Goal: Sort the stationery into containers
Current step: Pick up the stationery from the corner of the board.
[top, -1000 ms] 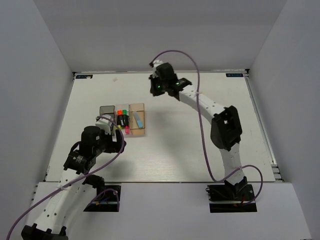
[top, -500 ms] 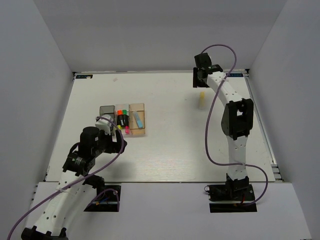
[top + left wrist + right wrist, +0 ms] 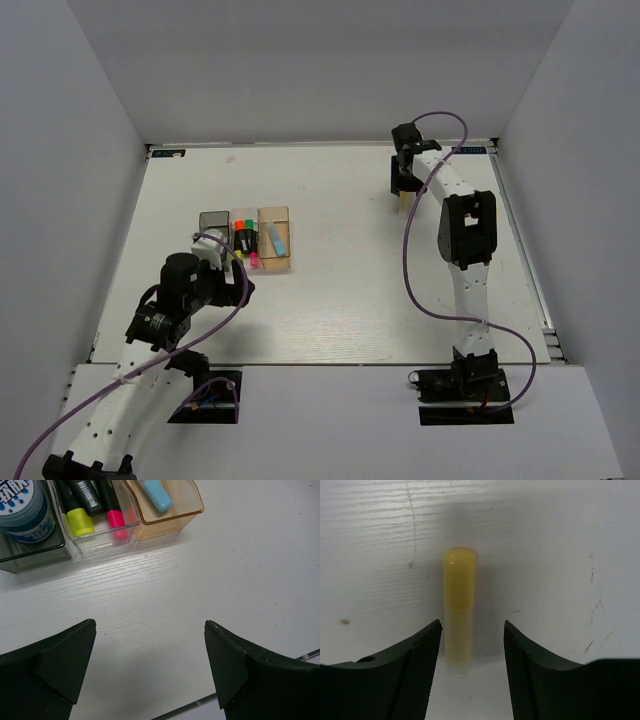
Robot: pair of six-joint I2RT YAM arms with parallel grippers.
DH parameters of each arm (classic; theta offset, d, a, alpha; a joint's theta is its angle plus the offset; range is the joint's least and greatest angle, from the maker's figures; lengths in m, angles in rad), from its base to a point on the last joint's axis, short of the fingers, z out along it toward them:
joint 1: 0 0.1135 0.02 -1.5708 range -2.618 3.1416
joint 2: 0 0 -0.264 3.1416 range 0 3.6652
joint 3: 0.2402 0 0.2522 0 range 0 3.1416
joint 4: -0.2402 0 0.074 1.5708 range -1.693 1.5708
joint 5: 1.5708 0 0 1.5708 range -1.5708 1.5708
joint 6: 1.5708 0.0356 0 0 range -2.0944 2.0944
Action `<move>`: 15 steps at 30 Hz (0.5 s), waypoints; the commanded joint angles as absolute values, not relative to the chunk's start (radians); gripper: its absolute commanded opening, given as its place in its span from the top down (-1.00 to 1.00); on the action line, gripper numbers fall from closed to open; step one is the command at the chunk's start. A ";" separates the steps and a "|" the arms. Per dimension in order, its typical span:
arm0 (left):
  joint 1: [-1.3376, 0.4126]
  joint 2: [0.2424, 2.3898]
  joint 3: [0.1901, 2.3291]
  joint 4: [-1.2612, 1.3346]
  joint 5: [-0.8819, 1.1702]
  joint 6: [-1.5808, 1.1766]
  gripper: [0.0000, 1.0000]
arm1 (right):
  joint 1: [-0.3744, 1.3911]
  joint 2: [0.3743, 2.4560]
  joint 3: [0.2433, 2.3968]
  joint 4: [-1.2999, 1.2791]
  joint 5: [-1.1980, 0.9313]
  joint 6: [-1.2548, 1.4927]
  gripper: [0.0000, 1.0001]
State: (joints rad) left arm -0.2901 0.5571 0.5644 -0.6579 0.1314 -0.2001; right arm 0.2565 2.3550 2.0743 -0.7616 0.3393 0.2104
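the pale yellow highlighter (image 3: 458,625) is a short, rounded stick of cloudy, half-transparent plastic, with a faint seam between cap and body and no print that i can see. it lies flat on the white table (image 3: 560,540), which shows fine wood grain and some small dark marks. it is well apart from the clear box (image 3: 100,542), to its right and further back. the right gripper (image 3: 472,630) stands over it, jaws apart, with one black, finely textured finger on each side. a gap is plain on the right side, so nothing is clamped.

inside the clear box lie a yellow-tipped highlighter (image 3: 74,505) and a pink-tipped highlighter (image 3: 110,502), both with black bodies. their white print is too small to read. just left of the clear box, the dark grey box (image 3: 30,562) holds a round roll (image 3: 22,505) with a blue and white label, its letters cut off. just right of it, the amber box (image 3: 175,512) holds a light blue highlighter (image 3: 156,495). the left gripper (image 3: 150,627) hovers in front of the clear box, jaws wide apart, holding nothing.
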 commanded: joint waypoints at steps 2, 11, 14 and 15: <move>-0.291 0.566 0.563 -0.646 0.144 -0.199 -1.00 | 0.235 2.391 2.123 -0.781 0.287 0.251 -0.10; -0.291 0.577 0.565 -0.646 0.143 -0.198 -1.00 | 0.204 2.439 2.128 -0.790 0.195 0.281 -0.02; -0.291 0.577 0.564 -0.646 0.140 -0.196 -1.00 | 0.202 2.445 2.109 -0.793 0.173 0.284 0.13; -0.291 0.575 0.563 -0.644 0.143 -0.196 -1.00 | 0.202 2.448 2.088 -0.796 0.160 0.287 0.23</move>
